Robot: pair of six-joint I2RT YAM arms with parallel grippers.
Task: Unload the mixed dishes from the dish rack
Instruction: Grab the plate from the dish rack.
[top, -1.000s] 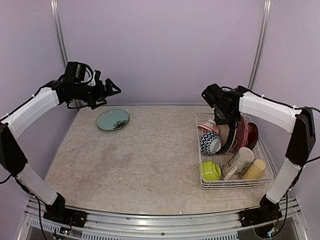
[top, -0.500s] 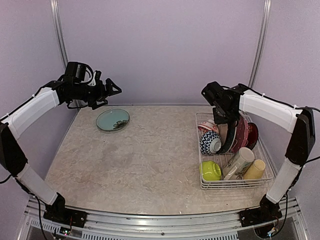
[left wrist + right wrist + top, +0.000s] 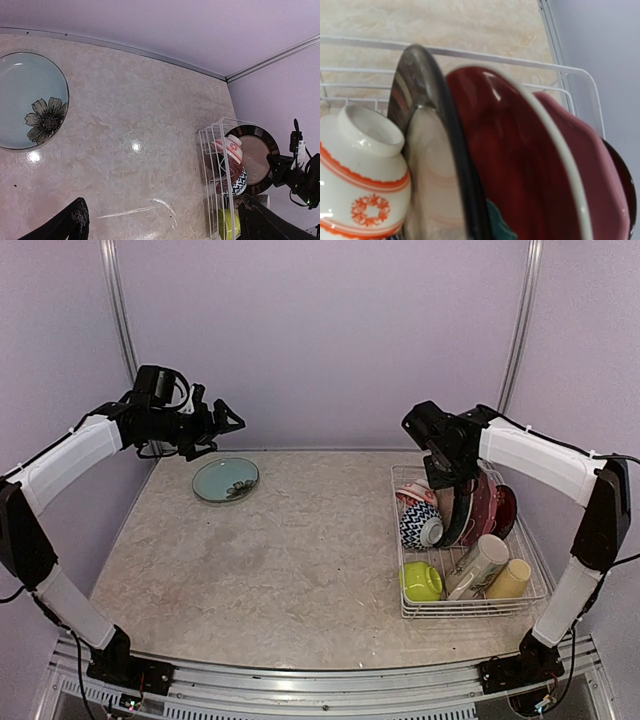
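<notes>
Hanging shut at black-rimmed plate (image 3: pixel 436 172) rim, right end effector (image 3: pixel 438 483), left end effector (image 3: pixel 222 432) wide open, empty

The top external view looks from high above the near edge down and forward toward the back wall (image 3: pixel 320 340), taking in the whole surface (image 3: pixel 290 570), with the flowered plate (image 3: pixel 225 479) at far left and the dish rack (image 3: pixel 475 607) at right. The left wrist view hangs well above the far left corner and faces down and rightward, sharing that plate and the rack's far end with the overhead view. The right wrist view sits very close over the rack's far end, filled by the black-rimmed plate (image 3: pixel 432 165) and the red-patterned bowl (image 3: pixel 360 165), both also seen small in the left wrist view.
</notes>
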